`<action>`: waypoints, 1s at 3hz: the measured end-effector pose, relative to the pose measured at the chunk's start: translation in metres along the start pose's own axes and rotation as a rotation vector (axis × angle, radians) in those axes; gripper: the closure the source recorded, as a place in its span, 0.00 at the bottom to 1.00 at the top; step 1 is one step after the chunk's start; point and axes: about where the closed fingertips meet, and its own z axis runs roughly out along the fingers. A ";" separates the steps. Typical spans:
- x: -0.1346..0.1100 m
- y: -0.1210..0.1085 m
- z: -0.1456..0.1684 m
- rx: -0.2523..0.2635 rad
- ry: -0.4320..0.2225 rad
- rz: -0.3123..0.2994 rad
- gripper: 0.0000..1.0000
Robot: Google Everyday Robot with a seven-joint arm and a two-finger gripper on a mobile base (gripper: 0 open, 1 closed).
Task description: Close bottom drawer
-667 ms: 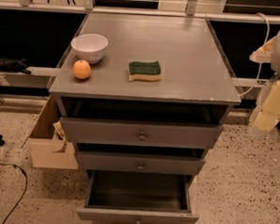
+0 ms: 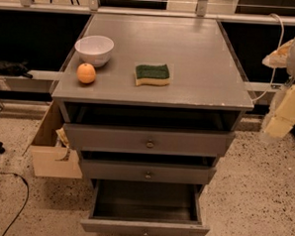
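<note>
In the camera view, we see the bottom drawer (image 2: 144, 227) pulled well out of the cabinet, its deep grey interior open to us, beneath the middle drawer (image 2: 148, 172) and the top drawer (image 2: 149, 140). The worktop (image 2: 200, 48) carries a white bowl (image 2: 94, 50), an orange (image 2: 86, 73) and a green sponge (image 2: 152, 74). The claw (image 2: 279, 117) hangs right of the cabinet, apart from the drawers; it is released.

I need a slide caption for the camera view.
Bottom drawer stands open; the hand hangs at the right edge, apart from it.
</note>
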 end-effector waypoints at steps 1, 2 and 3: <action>0.018 0.004 0.031 -0.028 -0.142 0.107 0.00; 0.036 0.009 0.054 -0.033 -0.252 0.217 0.00; 0.055 0.023 0.076 -0.053 -0.361 0.328 0.00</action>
